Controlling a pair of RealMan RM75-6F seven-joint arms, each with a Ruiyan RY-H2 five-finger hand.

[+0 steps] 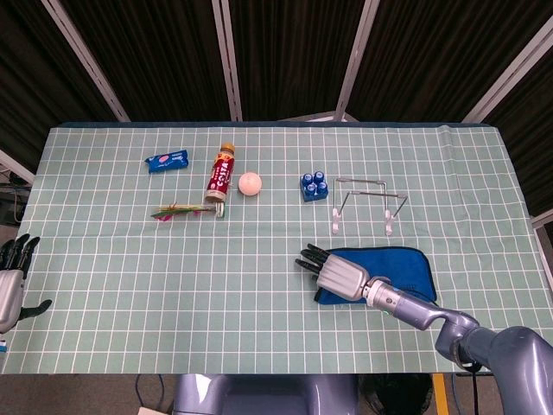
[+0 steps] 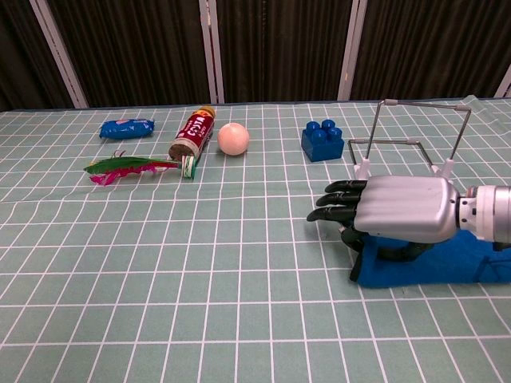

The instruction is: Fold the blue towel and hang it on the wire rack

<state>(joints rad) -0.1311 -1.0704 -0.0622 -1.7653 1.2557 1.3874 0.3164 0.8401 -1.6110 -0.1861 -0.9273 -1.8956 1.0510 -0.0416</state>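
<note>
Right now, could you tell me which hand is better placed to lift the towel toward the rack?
The right hand: it sits over the blue towel's left edge, just in front of the wire rack. The left hand is off the table's far left edge.
</note>
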